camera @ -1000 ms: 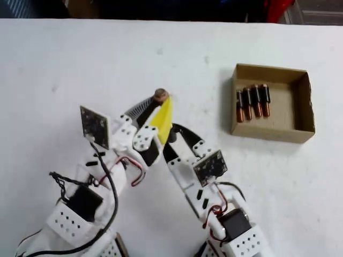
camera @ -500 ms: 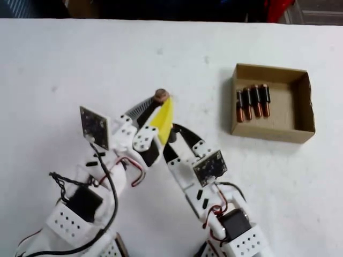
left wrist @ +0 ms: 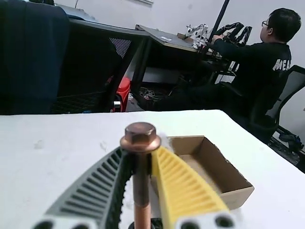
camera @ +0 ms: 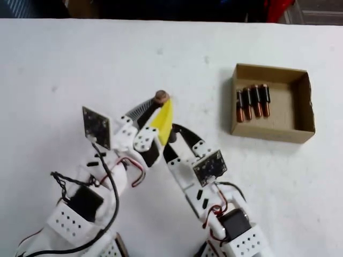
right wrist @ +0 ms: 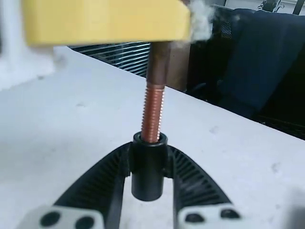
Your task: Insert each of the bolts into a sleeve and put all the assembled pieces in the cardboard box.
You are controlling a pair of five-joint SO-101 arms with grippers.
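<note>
The bolt (right wrist: 155,107) has its tip hidden inside the sleeve (right wrist: 148,172).

Wide bare stretch of table (camera: 64,59) along the far side and out to the left, open to approach. Near edge taken up by the left arm (camera: 102,176) and right arm (camera: 211,176). At centre, left gripper (camera: 159,103) directly over right gripper (camera: 172,138), bridged by bolt (right wrist: 153,109) and sleeve (right wrist: 148,174); no passage between. Bare strip from there to the cardboard box (camera: 270,134). Inside, four assembled pieces (camera: 252,101) against the wall facing the grippers; remaining floor open from above, walled all round.
</note>
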